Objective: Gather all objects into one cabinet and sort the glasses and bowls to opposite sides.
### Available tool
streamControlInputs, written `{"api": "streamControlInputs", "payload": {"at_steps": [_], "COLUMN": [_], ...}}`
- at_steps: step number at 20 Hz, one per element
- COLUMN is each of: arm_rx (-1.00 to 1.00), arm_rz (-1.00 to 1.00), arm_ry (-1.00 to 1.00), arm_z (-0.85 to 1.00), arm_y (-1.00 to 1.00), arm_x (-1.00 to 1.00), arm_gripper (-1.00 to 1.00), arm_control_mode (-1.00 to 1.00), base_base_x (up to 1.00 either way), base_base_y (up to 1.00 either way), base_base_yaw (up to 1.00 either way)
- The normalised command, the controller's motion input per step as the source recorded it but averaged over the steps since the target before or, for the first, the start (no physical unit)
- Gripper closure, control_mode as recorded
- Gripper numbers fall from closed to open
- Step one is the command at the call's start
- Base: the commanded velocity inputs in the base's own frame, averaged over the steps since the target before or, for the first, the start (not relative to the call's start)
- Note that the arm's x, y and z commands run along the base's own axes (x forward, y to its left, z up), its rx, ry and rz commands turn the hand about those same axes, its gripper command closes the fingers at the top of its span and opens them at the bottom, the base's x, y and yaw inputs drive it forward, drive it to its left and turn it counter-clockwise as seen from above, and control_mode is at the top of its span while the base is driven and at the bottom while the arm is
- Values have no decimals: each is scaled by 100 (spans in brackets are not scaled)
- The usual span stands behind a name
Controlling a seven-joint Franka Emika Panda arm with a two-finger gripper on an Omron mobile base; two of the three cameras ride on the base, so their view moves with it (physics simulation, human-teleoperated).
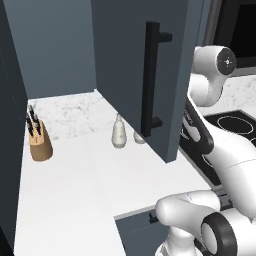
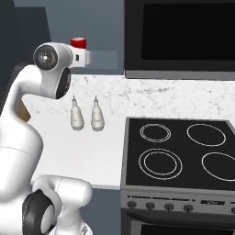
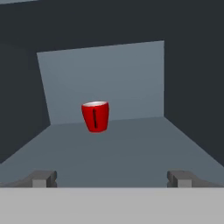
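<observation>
A glossy red mug [image 3: 95, 116] with a white inside stands upright on the shelf [image 3: 140, 144] of the slate-blue cabinet, towards the back and a little left of centre, its handle facing me. My gripper [image 3: 111, 178] sits at the shelf's front edge, well short of the mug, open, with nothing between its fingertips [image 3: 43, 177]. From the right base the same red mug [image 2: 79, 42] peeks above my arm. The cabinet door [image 1: 125, 65] hangs wide open, its black bar handle [image 1: 150, 80] facing out. The wooden bowl, the other red mug and the beige mug are out of view.
Two pale shakers [image 2: 86, 115] stand on the white counter [image 1: 90, 180] under the cabinet. A knife block [image 1: 39, 140] sits at the far left. A black stovetop [image 2: 179, 153] lies to the right, with a dark microwave [image 2: 183, 36] above it.
</observation>
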Motion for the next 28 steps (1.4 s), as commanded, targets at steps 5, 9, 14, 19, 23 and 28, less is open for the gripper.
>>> {"api": "streamControlInputs", "payload": {"at_steps": [5, 9, 14, 19, 23, 28], "arm_rx": [0, 0, 0, 0, 0, 0], "arm_rz": [0, 0, 0, 0, 0, 0], "arm_ry": [0, 0, 1, 0, 0, 0], "arm_z": [0, 0, 0, 0, 0, 0], "arm_y": [22, 19, 4, 0, 0, 0], "arm_x": [14, 22, 15, 6, 16, 23], "arm_gripper": [-100, -100, -100, -100, -100, -100], "arm_control_mode": [-100, -100, -100, -100, -100, -100], "base_base_x": [0, 0, 0, 0, 0, 0], "base_base_y": [0, 0, 0, 0, 0, 0], "base_base_yaw": [0, 0, 0, 0, 0, 0]}}
